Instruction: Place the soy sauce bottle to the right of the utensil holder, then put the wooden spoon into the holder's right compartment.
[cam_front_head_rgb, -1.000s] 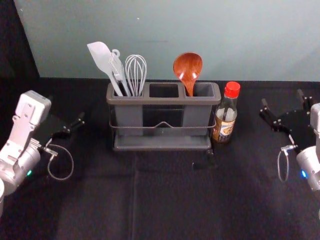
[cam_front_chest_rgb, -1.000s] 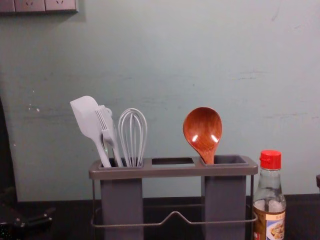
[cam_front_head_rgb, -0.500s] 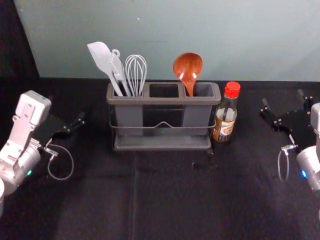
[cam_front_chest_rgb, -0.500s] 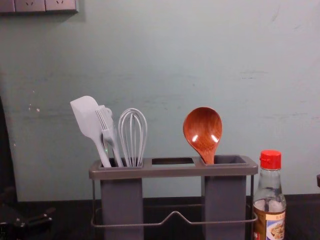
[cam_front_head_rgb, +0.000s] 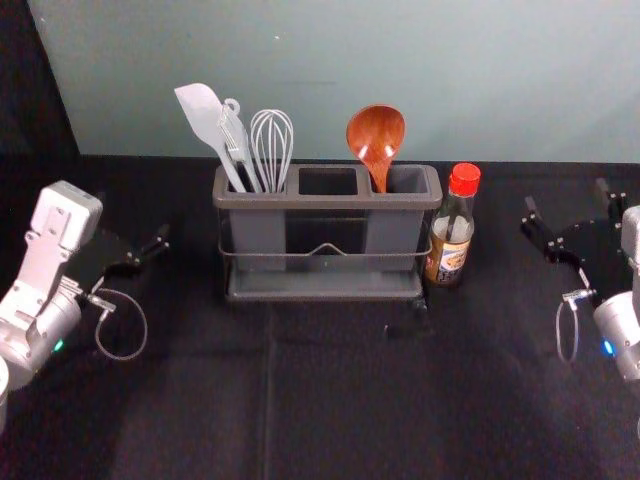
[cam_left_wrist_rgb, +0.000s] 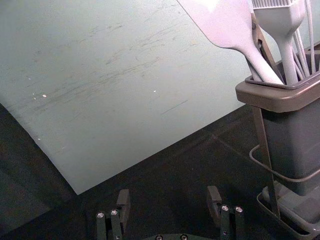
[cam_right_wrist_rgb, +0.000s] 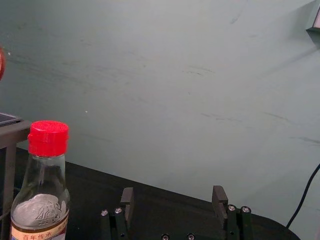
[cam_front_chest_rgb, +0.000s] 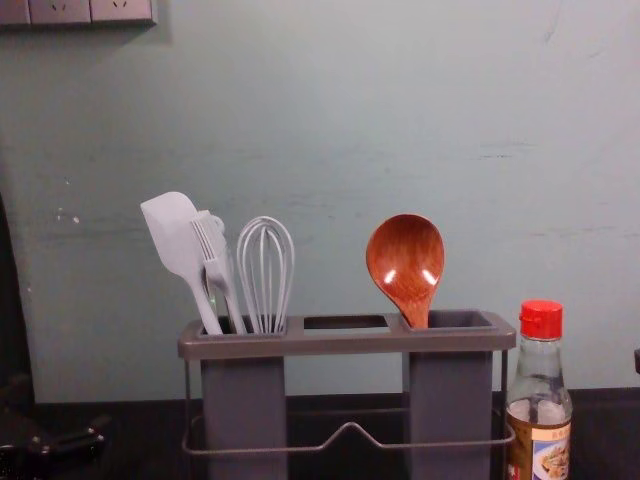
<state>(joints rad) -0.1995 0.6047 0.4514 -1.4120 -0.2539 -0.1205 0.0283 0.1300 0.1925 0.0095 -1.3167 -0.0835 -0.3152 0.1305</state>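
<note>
Bottle (cam_front_head_rgb: 451, 240), left gripper (cam_front_head_rgb: 132, 217) and right gripper (cam_front_head_rgb: 565, 193) gaping

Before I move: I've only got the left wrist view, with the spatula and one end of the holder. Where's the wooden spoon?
Observer: The wooden spoon stands in the right compartment of the holder, bowl up.
Operator: What's right of the holder?
Observer: The soy sauce bottle, standing upright.
Operator: Other arm holding it?
Observer: No, the right gripper is apart from it, farther to the right.
</note>
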